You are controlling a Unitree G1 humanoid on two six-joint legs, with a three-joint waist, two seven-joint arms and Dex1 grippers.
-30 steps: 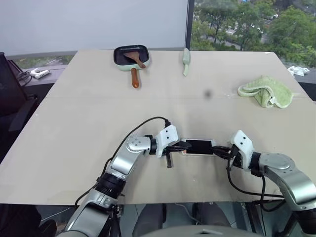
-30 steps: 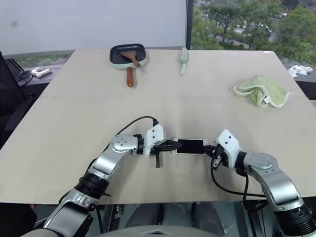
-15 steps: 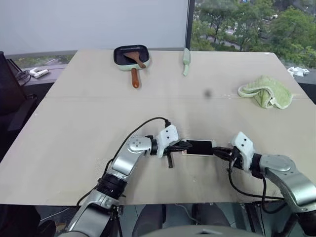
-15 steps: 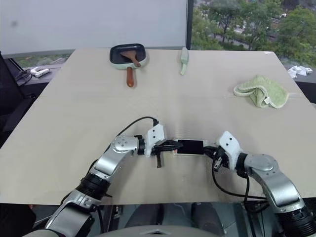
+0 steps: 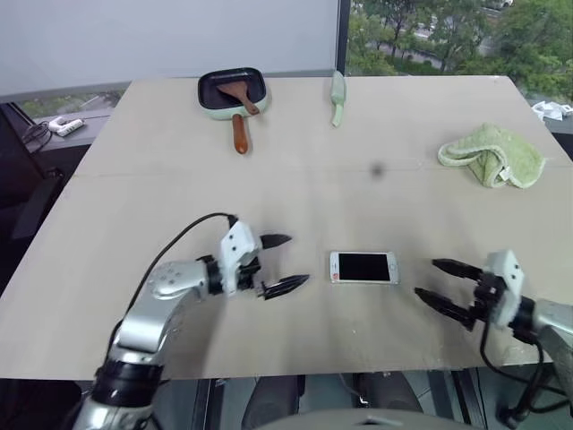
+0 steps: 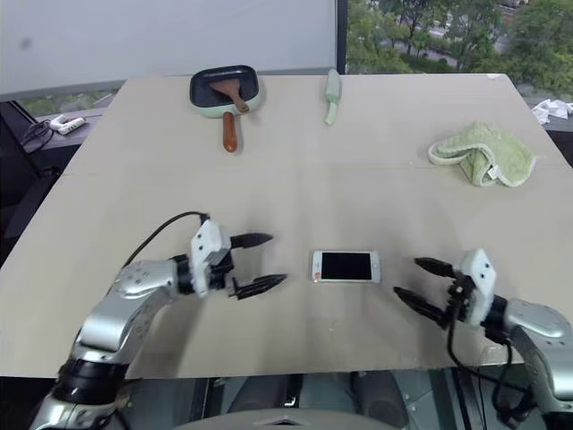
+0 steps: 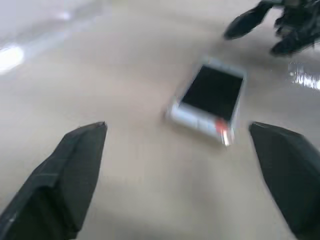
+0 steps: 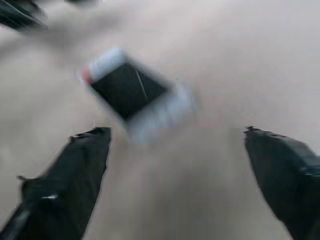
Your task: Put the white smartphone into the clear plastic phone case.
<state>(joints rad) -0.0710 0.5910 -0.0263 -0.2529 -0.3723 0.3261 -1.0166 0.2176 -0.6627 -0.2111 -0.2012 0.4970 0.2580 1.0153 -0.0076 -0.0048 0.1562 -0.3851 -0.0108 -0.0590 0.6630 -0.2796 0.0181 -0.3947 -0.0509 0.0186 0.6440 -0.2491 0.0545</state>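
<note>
The white smartphone (image 5: pixel 363 267) lies screen-up on the counter (image 5: pixel 295 179), flanked at 9 and 3 o'clock by the left pincer (image 5: pixel 285 262) and right pincer (image 5: pixel 439 281), both spread wide and empty.

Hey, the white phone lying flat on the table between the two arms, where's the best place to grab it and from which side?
Probably by its two short ends. The white smartphone lies flat, screen up, long axis running left to right, with the open left end effector facing one end and the open right end effector the other. Being thin, it likely needs fingers low against the table.
</note>
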